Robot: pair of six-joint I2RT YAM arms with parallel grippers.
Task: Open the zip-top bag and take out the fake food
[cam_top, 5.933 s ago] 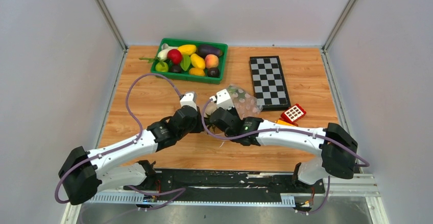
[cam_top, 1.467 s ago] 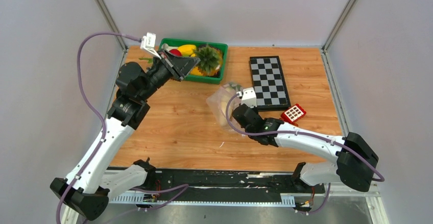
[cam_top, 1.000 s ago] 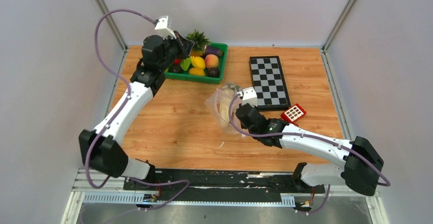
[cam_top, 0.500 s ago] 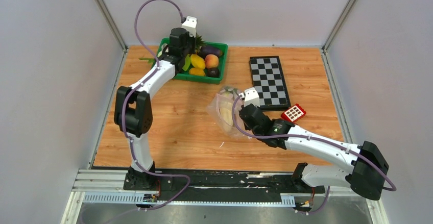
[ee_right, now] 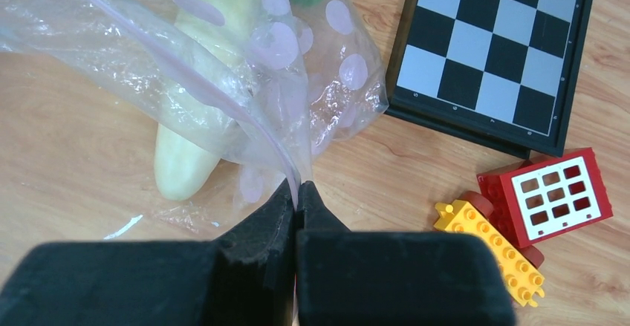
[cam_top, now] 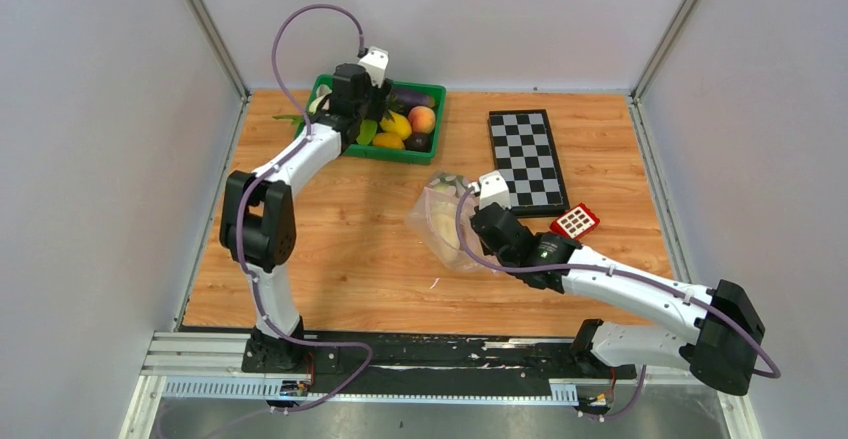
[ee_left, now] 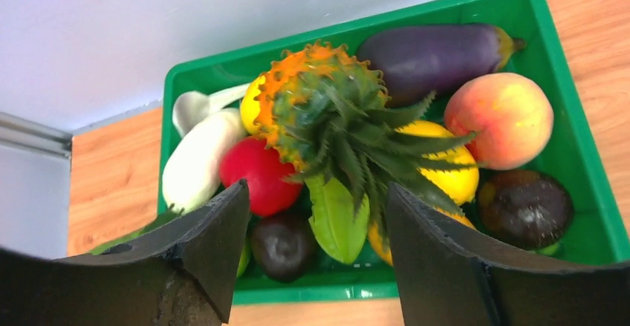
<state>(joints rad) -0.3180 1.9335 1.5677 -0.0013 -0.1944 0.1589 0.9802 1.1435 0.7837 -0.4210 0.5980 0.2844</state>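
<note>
**Pineapple dropped into the tray, bag still pinched**

Since the frame before, the left gripper (ee_left: pixel 316 192) has let go. Its 2 fingers now stand wide apart, hold nothing, and hang just above the green tray (ee_left: pixel 594 185) at the far left of the table (cam_top: pixel 340 249). Beyond the fingertips the pineapple (ee_left: pixel 327 111) lies on top of the other toy fruit, its leaves pointing toward the camera. A red apple (ee_left: pixel 256 174) is at its left, and an eggplant (ee_left: pixel 434 55) and a peach (ee_left: pixel 498 118) are at its right.

Near the middle of the table lies the bag (ee_right: pixel 245 51), clear with pale dots, with a long white radish (ee_right: pixel 193 133) inside. The right gripper (ee_right: pixel 297 192) has barely shifted. It is closed tight on the bag's near edge, pinching the plastic at the pink strip.

Just right of the bag sits the chessboard (ee_right: pixel 498 51). Nearer than the board are 2 toy blocks, 1 red and 1 yellow.
</note>
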